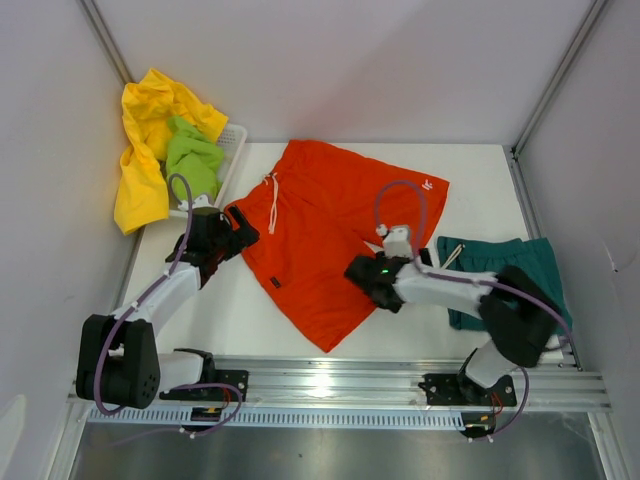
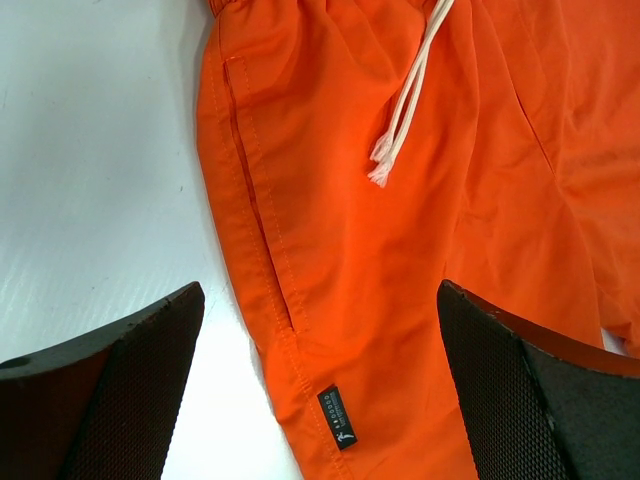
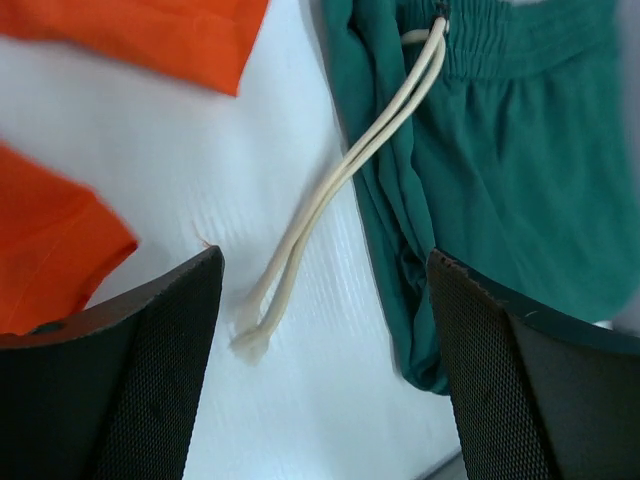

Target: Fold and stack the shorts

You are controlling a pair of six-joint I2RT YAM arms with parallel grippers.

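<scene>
The orange-red shorts (image 1: 330, 235) lie spread flat mid-table, waist to the far left, pale drawstring (image 2: 405, 120) on top. My left gripper (image 1: 238, 228) is open over their left side seam; its fingers straddle the seam and a small black label (image 2: 337, 416), holding nothing (image 2: 320, 400). The dark teal shorts (image 1: 510, 270) lie folded at the right, their drawstring (image 3: 330, 190) trailing onto the table. My right gripper (image 1: 422, 260) is open and empty (image 3: 325, 380) above the bare strip between the orange (image 3: 60, 240) and teal shorts (image 3: 500, 170).
A white basket (image 1: 236, 140) at the far left corner holds yellow shorts (image 1: 145, 140) and lime green shorts (image 1: 192, 155) that hang over its rim. Grey walls close in the table on three sides. A metal rail (image 1: 330, 385) runs along the near edge.
</scene>
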